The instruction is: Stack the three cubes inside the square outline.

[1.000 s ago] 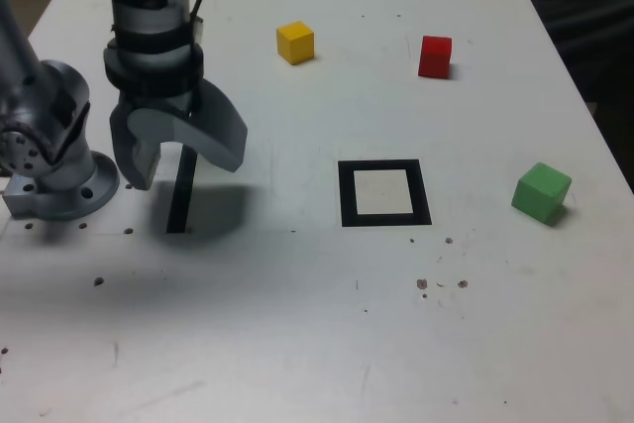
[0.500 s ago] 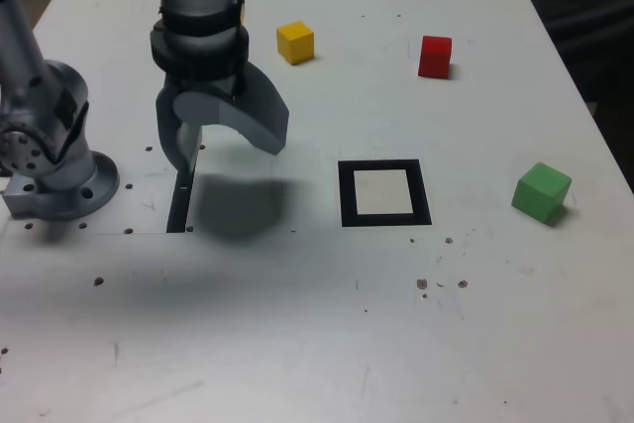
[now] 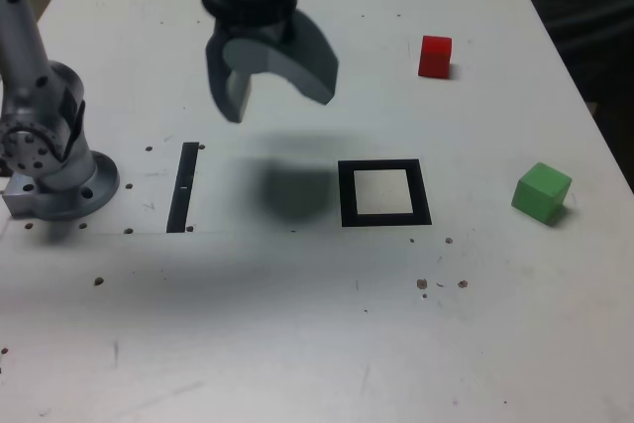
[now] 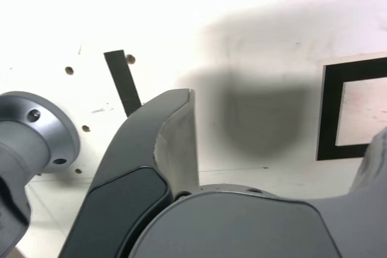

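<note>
A red cube [image 3: 434, 56] sits at the back on the exterior view's right. A green cube [image 3: 542, 192] rests near that view's right edge. The square outline [image 3: 383, 192], a black border around a white centre, lies flat mid-table and has nothing inside it; part of it [image 4: 329, 113] shows in the wrist view. My gripper [image 3: 277, 96] hangs open above the table, behind and to the left of the outline, holding nothing. It covers the spot where the yellow cube stood, so that cube is hidden. Grey fingers fill part of the wrist view.
A narrow black strip [image 3: 183, 187] lies on the table left of the outline in the exterior view, also seen as a strip [image 4: 123, 83] from the wrist. The arm's grey base [image 3: 50, 160] stands at the exterior view's left edge. The gripper's shadow [image 3: 297, 190] falls beside the outline.
The open gripper has travelled from over the black strip toward the back and the exterior view's right, and now covers the yellow cube. The cubes have not moved.
</note>
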Robot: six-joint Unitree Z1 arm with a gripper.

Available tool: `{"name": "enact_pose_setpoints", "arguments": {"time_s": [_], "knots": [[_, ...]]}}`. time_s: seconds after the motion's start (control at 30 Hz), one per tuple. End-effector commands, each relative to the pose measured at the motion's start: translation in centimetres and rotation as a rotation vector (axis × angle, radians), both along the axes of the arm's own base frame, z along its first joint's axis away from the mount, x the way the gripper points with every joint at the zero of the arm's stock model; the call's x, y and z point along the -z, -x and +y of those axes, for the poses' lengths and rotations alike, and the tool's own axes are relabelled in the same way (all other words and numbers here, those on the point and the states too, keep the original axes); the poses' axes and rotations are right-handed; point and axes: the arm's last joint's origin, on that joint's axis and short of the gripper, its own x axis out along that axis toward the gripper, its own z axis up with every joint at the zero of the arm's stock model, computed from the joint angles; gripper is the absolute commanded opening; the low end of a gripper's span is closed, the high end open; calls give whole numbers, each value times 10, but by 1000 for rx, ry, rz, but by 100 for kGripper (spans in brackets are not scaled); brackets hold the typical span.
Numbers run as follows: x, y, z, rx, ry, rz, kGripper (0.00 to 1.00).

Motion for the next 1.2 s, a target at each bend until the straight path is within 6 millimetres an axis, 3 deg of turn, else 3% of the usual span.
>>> {"name": "enact_pose_setpoints", "arguments": {"time_s": [0.0,0.43,1.17], "knots": [[-2,-7,4,7,-1,8,99],[-4,-60,52,46,4,23,99],[23,-153,140,89,-54,44,97]]}}
